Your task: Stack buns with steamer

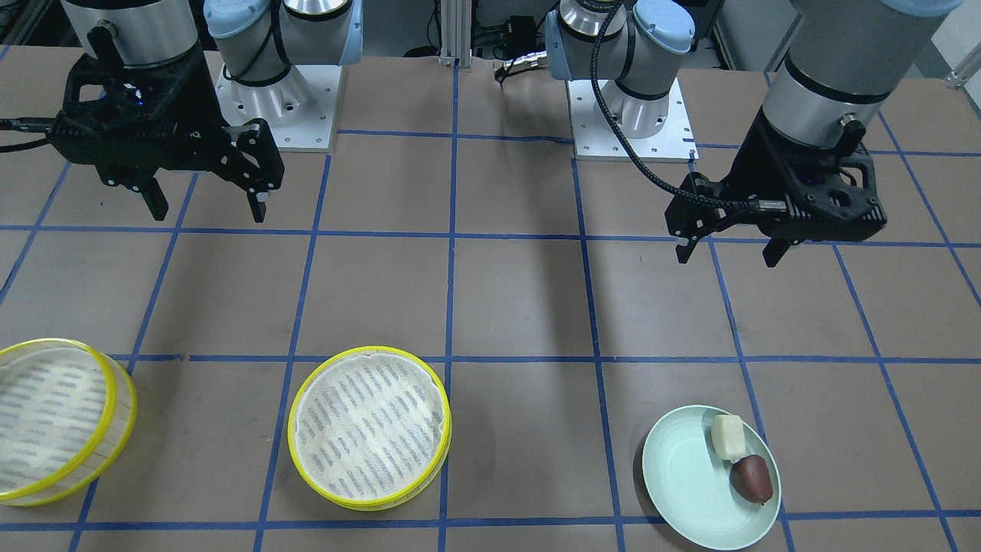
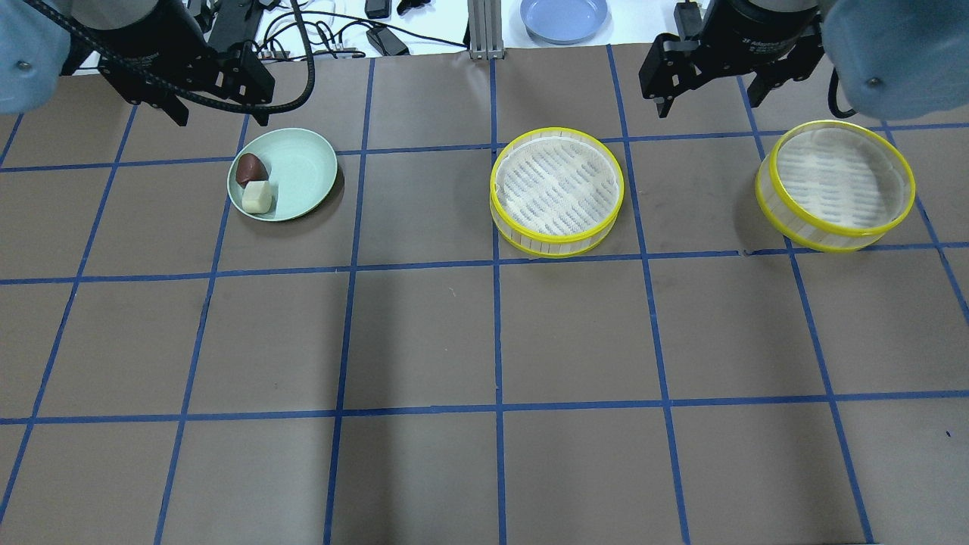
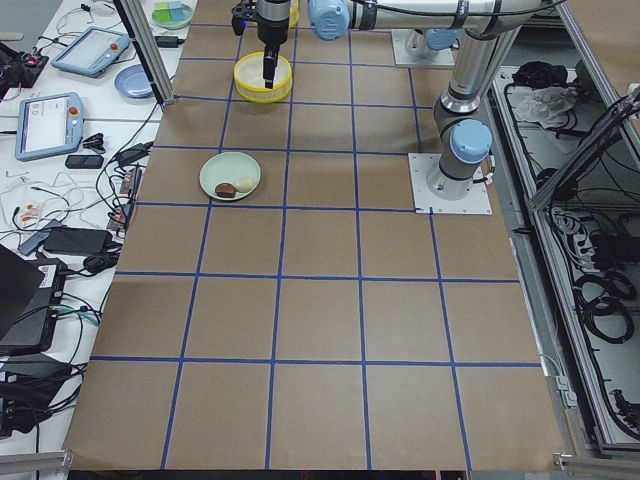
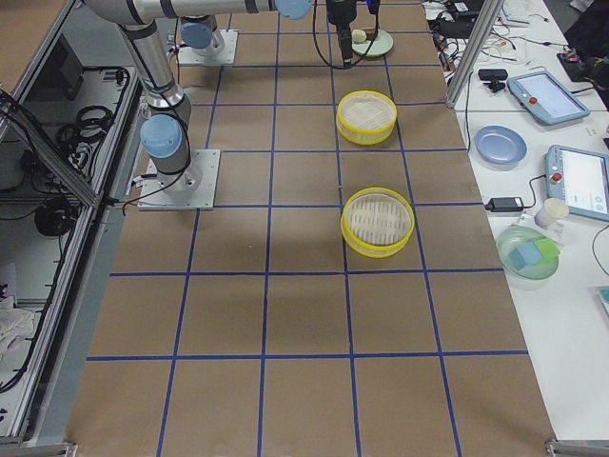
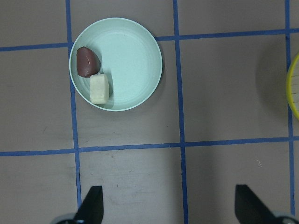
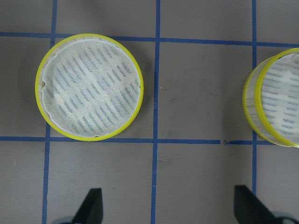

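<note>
Two buns lie side by side on a pale green plate [image 1: 682, 479]: a cream blocky bun [image 1: 727, 435] and a reddish-brown oval bun [image 1: 752, 478]. They also show in the left wrist view, cream [image 5: 99, 88] and brown [image 5: 87, 61]. My left gripper [image 1: 728, 251] hangs open and empty above the table, short of the plate [image 2: 303, 170]. Two yellow-rimmed steamer trays stand empty: one in the middle [image 2: 557, 189], one at the far right [image 2: 835, 184]. My right gripper [image 1: 207, 213] is open and empty, high above the table between the two trays [image 6: 88, 87].
Brown table covering with a blue tape grid. The two arm bases [image 1: 280, 100] [image 1: 632, 115] stand at the robot's side. A blue plate [image 2: 564, 15] and cables lie beyond the table's far edge.
</note>
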Robot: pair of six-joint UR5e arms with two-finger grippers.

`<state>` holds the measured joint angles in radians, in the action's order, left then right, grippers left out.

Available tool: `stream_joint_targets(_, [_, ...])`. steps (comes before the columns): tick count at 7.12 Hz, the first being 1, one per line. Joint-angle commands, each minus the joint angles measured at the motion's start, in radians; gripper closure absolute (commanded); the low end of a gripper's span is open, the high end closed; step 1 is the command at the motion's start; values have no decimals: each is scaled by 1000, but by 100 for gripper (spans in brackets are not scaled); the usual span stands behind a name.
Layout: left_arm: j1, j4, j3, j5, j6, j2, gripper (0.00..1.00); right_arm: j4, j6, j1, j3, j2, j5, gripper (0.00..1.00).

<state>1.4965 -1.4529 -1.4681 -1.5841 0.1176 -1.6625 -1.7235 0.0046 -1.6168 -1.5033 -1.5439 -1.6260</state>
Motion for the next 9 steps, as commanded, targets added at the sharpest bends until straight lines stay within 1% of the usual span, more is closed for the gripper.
stream_joint_targets(1, [-5, 6, -29, 1, 2, 12, 0, 4, 2, 0, -2, 1, 0, 0])
stream_joint_targets(4, [-15, -1, -32, -4, 1, 14, 0, -2, -9, 2, -3, 2, 0, 0])
stream_joint_targets(5, [-21, -1, -32, -4, 1, 13, 0, -16, -56, 8, -2, 10, -2, 0])
stream_joint_targets(7, [-28, -4, -50, -4, 2, 15, 0, -10, -95, 105, 2, 2, -5, 0])
stream_joint_targets(9, [-51, -6, -72, -5, 2, 17, 0, -13, -197, 242, 3, 10, -8, 0])
